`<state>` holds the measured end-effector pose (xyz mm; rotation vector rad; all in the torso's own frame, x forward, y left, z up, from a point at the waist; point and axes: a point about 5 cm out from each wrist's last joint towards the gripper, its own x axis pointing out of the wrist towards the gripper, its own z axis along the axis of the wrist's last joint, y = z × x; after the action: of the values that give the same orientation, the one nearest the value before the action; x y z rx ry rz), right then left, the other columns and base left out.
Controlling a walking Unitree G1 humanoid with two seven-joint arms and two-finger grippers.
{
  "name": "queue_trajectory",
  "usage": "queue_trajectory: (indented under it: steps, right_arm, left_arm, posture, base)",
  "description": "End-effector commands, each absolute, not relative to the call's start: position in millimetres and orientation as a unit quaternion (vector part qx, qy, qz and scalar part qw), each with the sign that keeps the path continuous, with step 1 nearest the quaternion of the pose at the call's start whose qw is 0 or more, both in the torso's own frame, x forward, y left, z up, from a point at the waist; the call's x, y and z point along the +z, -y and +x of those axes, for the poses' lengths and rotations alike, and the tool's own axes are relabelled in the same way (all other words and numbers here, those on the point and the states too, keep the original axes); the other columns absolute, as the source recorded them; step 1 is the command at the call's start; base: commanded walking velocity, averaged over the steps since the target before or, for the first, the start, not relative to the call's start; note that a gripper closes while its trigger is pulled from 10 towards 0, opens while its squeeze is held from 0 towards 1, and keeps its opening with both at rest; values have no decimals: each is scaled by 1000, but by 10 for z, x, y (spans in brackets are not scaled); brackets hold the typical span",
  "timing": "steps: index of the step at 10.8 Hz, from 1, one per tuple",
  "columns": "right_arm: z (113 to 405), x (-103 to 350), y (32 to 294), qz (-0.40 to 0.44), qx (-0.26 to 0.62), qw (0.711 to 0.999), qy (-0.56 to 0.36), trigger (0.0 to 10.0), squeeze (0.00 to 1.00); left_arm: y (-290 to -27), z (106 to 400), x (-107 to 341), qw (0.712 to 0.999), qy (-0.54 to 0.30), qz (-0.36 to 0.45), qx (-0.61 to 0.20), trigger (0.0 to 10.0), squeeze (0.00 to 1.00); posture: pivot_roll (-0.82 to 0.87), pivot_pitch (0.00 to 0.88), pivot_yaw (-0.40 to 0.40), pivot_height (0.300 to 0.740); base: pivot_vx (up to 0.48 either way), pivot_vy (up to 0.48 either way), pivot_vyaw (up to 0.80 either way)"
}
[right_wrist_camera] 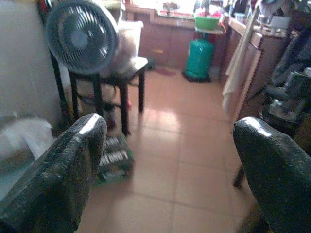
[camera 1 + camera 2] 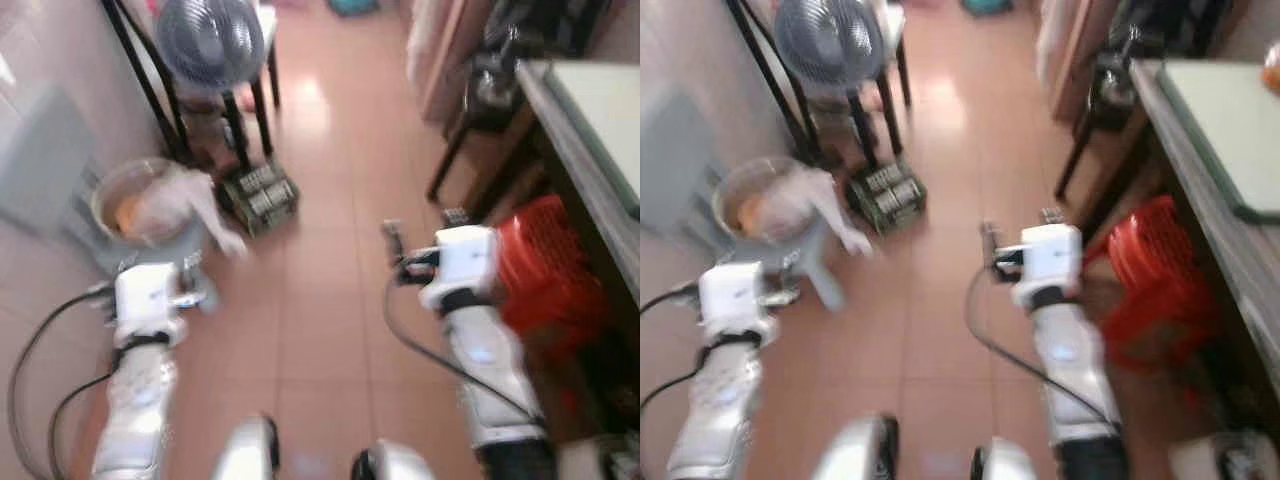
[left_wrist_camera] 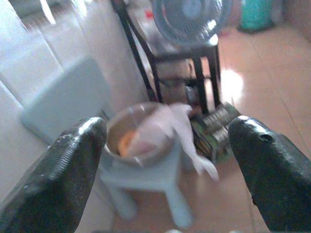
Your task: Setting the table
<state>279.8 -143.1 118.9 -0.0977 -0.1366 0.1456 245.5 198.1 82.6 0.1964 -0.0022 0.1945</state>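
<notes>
Robot is standing on a tiled floor (image 2: 320,300), both arms held forward, head views blurred.

Left gripper (image 3: 167,160): jaws standing wide apart, holding nothing. It is pointing at a metal bowl (image 3: 136,141) with a pale bag (image 3: 165,128) in it, sitting on a low grey stool (image 3: 146,182) at left of the head frames. Right gripper (image 1: 170,165): jaws also apart and empty, facing open floor and a fan (image 1: 80,36) in front of a dark stool (image 1: 121,73).

Counter (image 2: 1230,150) is running along the right edge of the head frames, a red stool (image 2: 1155,265) tucked beside it. No plates, cups or cutlery can be made out anywhere; a small orange thing at the far upper right of the right eye frame is too blurred to name.

Judgement: tableware is not yet found, so handling is a guess. Plates or glasses would probably be stiff, slick and breakable. I would take them by the rim or the side wall, with both jaw faces square on. The bowl looks rigid and light; its rim is the likely hold.
</notes>
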Motion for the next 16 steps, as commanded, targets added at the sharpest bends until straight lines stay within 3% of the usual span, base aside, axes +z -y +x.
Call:
queue_trajectory:
  steps: [1, 5, 10, 14, 16]
  right_arm:
    - [2793, 1099, 1583, -54, 38, 997, 45, 10000, 0]
    - [2714, 812, 1671, -42, 2, 999, -13, 10000, 0]
    - [2753, 752, 1690, -80, 2, 996, -29, 10000, 0]
    - [2723, 684, 1699, -82, -4, 996, -45, 10000, 0]
    - [2695, 652, 1734, -86, -7, 995, -45, 10000, 0]
  left_arm:
    - [-1888, 2476, 815, 992, 5, 91, 82, 10000, 0]
    - [-1861, 2440, 718, 995, -11, 76, 69, 10000, 0]
    - [-1830, 2492, 721, 995, -12, 63, 77, 10000, 0]
    - [-1853, 2478, 708, 994, -9, 77, 77, 10000, 0]
    - [-1842, 2426, 662, 994, -23, 78, 73, 10000, 0]
  posture:
    - [10, 119, -2, 740]
    - [12, 99, -3, 740]
    - [15, 90, -19, 740]
    - [16, 85, -19, 740]
    - [19, 80, -23, 740]
  base:
    - [424, 0, 0]
    - [420, 0, 0]
    - [358, 308, 0]
    - [0, 404, 0]
    - [0, 0, 0]
